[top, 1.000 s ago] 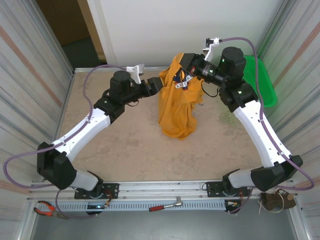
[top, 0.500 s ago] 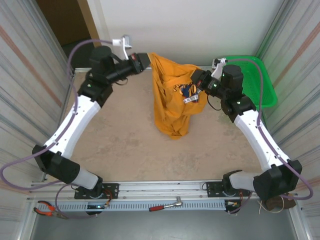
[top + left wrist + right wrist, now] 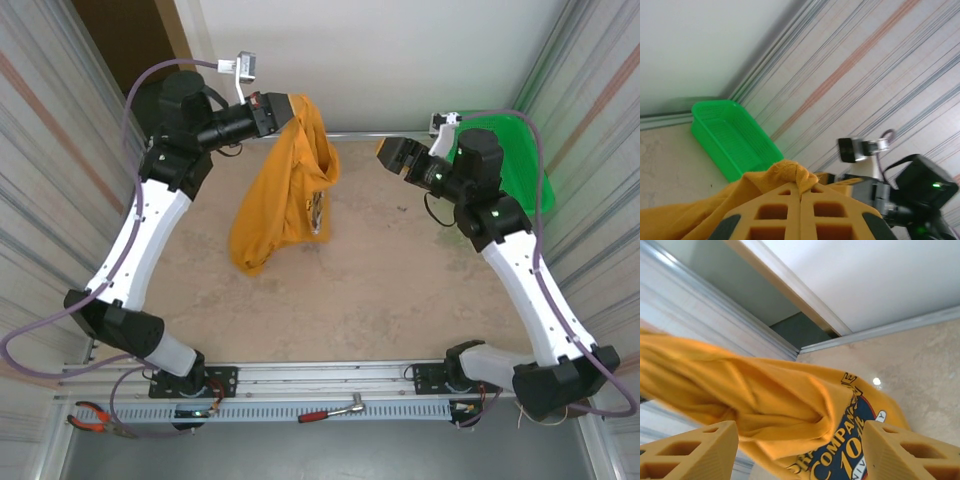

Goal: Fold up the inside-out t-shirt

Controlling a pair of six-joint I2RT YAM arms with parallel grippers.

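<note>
While left fingers [image 3: 774,214] clamp the hanging t-shirt [image 3: 280,190], right fingers [image 3: 695,450] wide, seemingly apart.

orange t-shirt [image 3: 760,405] (twisted), claw [image 3: 799,447] spread wide

The white-and-black left arm [image 3: 140,230] reaches from its near-left base up to the far-left corner, its black wrist turned level and pointing right. The left gripper [image 3: 283,108] has its orange latticed fingers [image 3: 785,212] pressed together, pinching a fold of the mustard-orange t-shirt [image 3: 280,190]. The white-and-black right arm [image 3: 520,270] stretches to the far right, wrist pointing left. The right gripper [image 3: 393,155] holds nothing, its fingers [image 3: 690,452] standing wide apart.
</note>
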